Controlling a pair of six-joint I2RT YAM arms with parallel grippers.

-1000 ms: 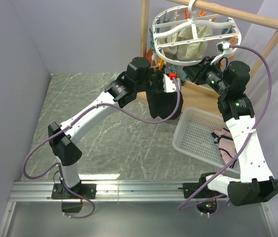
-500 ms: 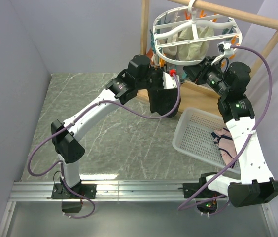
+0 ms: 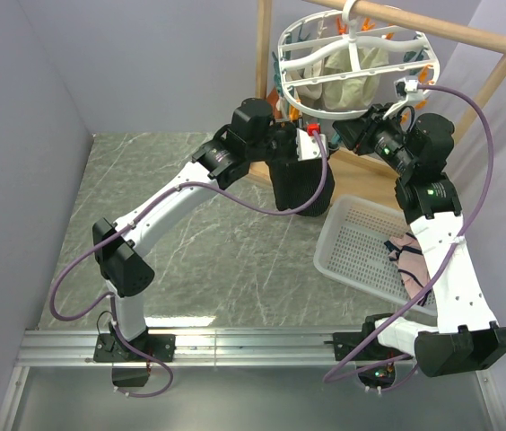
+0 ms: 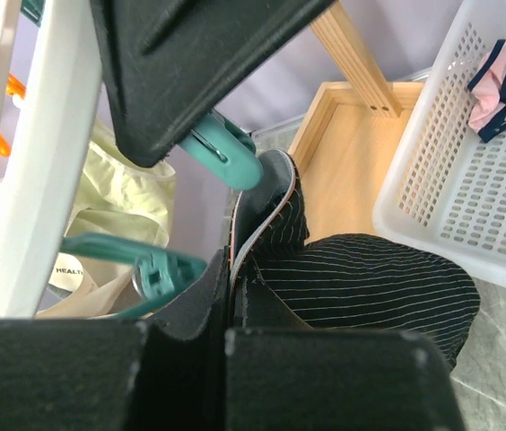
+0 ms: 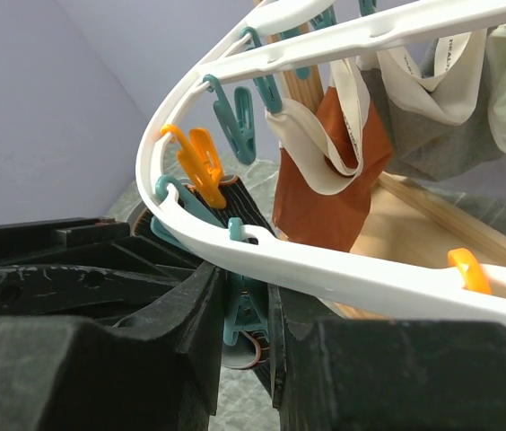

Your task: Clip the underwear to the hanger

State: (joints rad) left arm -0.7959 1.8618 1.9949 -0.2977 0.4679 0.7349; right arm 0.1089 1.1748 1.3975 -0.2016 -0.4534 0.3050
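Observation:
The underwear (image 3: 301,184), black with fine pinstripes, hangs from my left gripper (image 3: 311,144) just below the hanger's (image 3: 353,67) near rim. In the left wrist view my left gripper (image 4: 235,289) is shut on the waistband of the underwear (image 4: 361,278), and a teal clip (image 4: 226,157) sits at the waistband's top edge. My right gripper (image 3: 353,131) is under the rim. In the right wrist view my right gripper (image 5: 246,310) is shut on a teal clip (image 5: 246,316) hanging from the hanger (image 5: 343,274), with the striped waistband (image 5: 235,211) right at that clip.
A white basket (image 3: 361,235) stands at the right and holds a pink and navy garment (image 3: 410,256). The wooden rail frame (image 3: 495,40) carries the hanger. A cream cloth (image 3: 347,85) and a rust-brown cloth (image 5: 325,180) hang from other clips. Orange clips (image 5: 199,162) dangle nearby.
My left arm has shifted the underwear a little sideways. My right gripper has stayed at the clip.

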